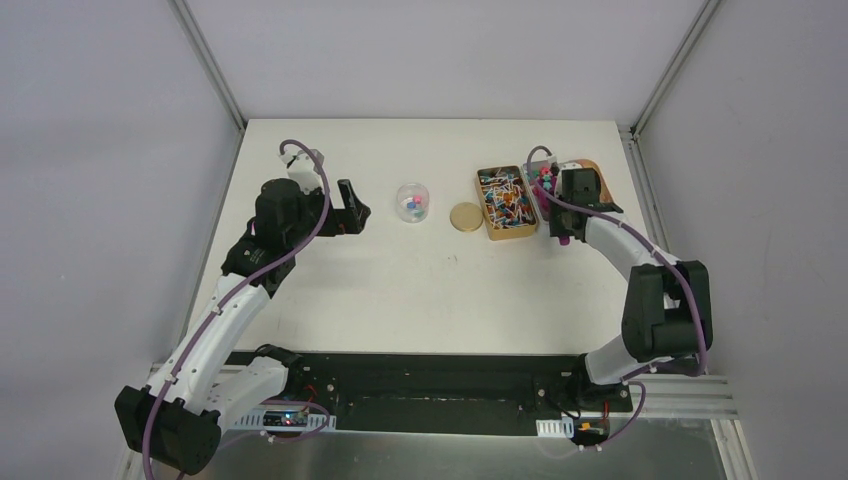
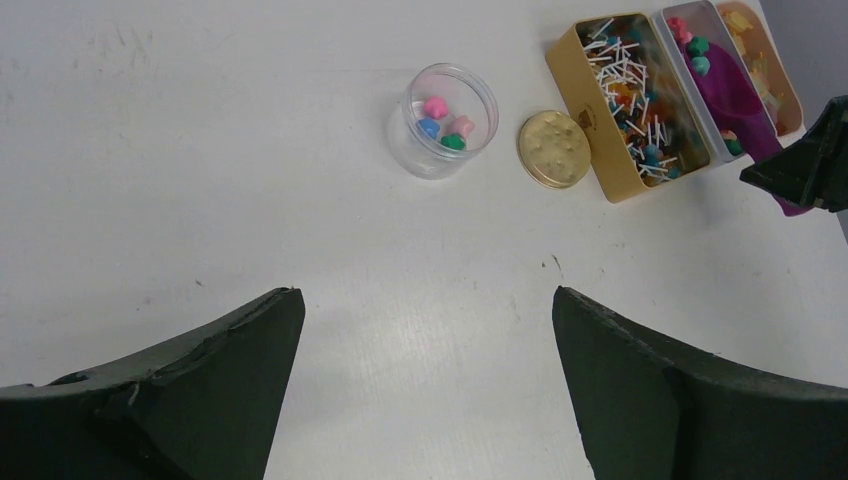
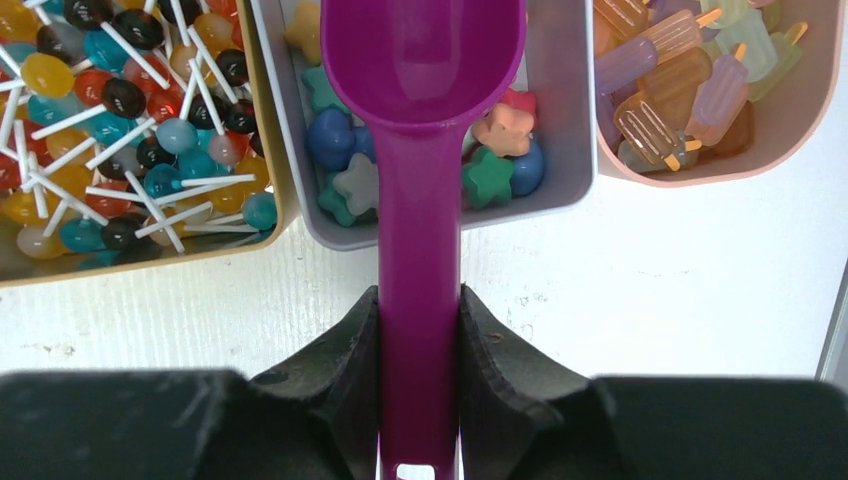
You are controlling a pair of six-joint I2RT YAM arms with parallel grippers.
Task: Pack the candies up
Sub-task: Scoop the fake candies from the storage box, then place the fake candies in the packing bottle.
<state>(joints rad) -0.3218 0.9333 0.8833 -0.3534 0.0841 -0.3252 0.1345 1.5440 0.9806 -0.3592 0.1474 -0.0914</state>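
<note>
Candies [image 3: 490,175]: mixed stars and rounds, mostly in grey tray [image 3: 560,60] near far right corner of bench; a few more in clear jar [image 2: 405,140] mid-bench, toward far edge. Purple scoop [image 3: 420,200]: bowl holding a few candies, over the grey tray, handle clamped between the fingers of right gripper [image 3: 420,310]. Gold tin of lollipops [image 3: 283,180] just left of grey tray; pink tray of ice-lolly sweets [image 3: 812,110] just right. Round gold lid [image 2: 553,149] flat between jar and tin. Left gripper [image 2: 425,295] spread wide, holding nothing, toward left edge
</note>
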